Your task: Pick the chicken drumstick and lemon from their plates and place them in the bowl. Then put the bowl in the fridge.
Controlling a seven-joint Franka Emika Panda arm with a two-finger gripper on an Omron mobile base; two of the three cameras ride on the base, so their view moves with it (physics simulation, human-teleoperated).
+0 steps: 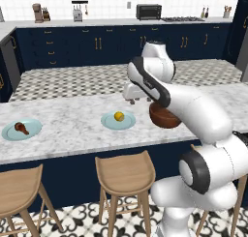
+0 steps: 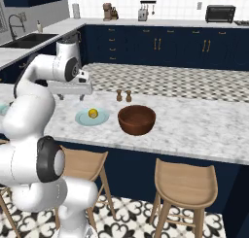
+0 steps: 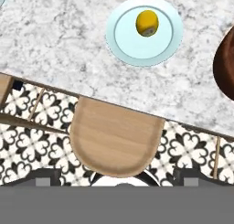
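Lemon [image 1: 118, 116] sits on the near plate [image 1: 109, 123], chicken drumstick [image 1: 21, 128] on the far-left plate [image 1: 30, 133]; the bowl [image 2: 137, 119] stands just beside the lemon's plate on the marble counter [image 2: 194, 130]. Gripper [image 2: 74, 92] hangs above the counter, fingers wide apart. A wooden stool [image 3: 114, 141] stands below the counter edge.

A rendered home kitchen: navy cabinets [image 1: 97, 42] with gold handles, a white tiled backsplash, a toaster oven [image 1: 148, 11], a sink [image 2: 29, 39] with faucet, a marble island surface [image 1: 72, 134] lined with wooden stools [image 1: 125, 173], and patterned floor tiles [image 3: 41, 127].
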